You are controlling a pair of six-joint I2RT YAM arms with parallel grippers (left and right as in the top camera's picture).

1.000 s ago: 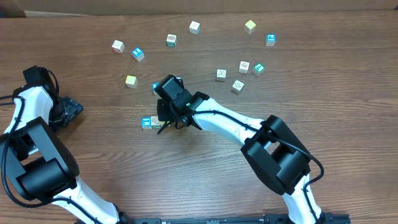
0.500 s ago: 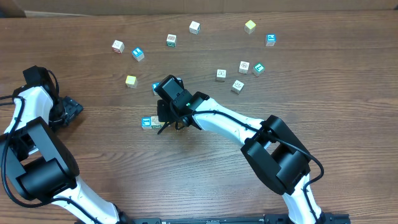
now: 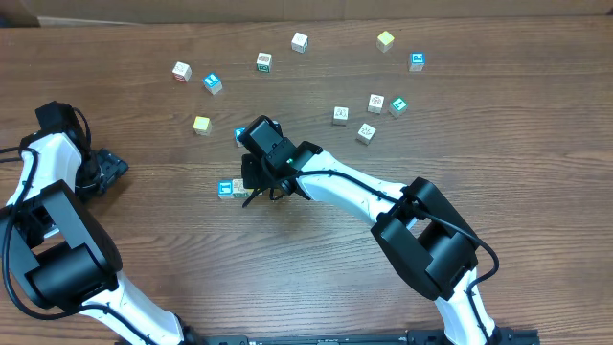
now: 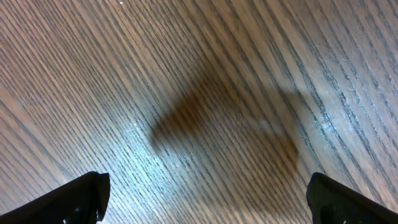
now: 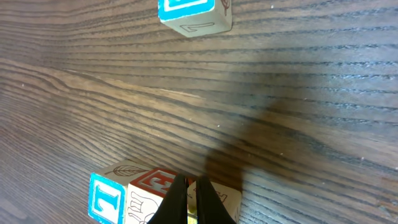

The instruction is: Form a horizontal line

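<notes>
So the right gripper [image 5: 189, 198] is pressing its jaws tight together right at the line [image 5: 146, 190], with the blue cube [image 5: 102, 199] sitting just left of the tips. Meanwhile the left gripper [image 4: 211, 198] is holding its jaws wide apart over the table [image 4: 199, 62].

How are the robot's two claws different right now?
The left gripper has its jaws wide open; the right gripper has them shut tight. The left gripper has only bare table under it; the right gripper's tips are down by a blue-faced cube and a red-lettered cube. The left one sits near the table's left edge, the right one mid-table. Both are black with two fingers.
</notes>
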